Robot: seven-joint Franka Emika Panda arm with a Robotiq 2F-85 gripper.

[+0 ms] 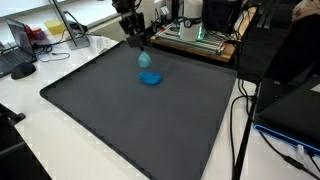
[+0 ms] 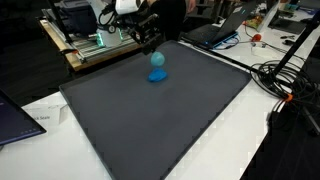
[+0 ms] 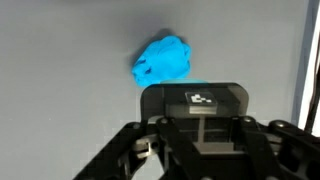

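In both exterior views my gripper (image 1: 141, 46) (image 2: 151, 46) hangs over the far part of a dark grey mat (image 1: 130, 125) (image 2: 150, 130). A small pale teal thing (image 1: 146, 60) (image 2: 157, 59) dangles from its tips, and the jaws look shut on it. Just beneath, a brighter blue crumpled thing (image 1: 152, 79) (image 2: 157, 76) lies on the mat. Whether the two are one piece I cannot tell. In the wrist view a blue crumpled lump (image 3: 162, 60) shows beyond the gripper's black body (image 3: 196, 125), which hides the fingertips.
The mat lies on a white table (image 1: 70, 55) (image 2: 270, 130). A wooden board with equipment (image 1: 195, 40) (image 2: 95, 45) stands behind the gripper. Cables (image 1: 240, 120) (image 2: 285, 80) run beside the mat. Laptops (image 1: 15, 50) (image 2: 225, 25) sit near the edges.
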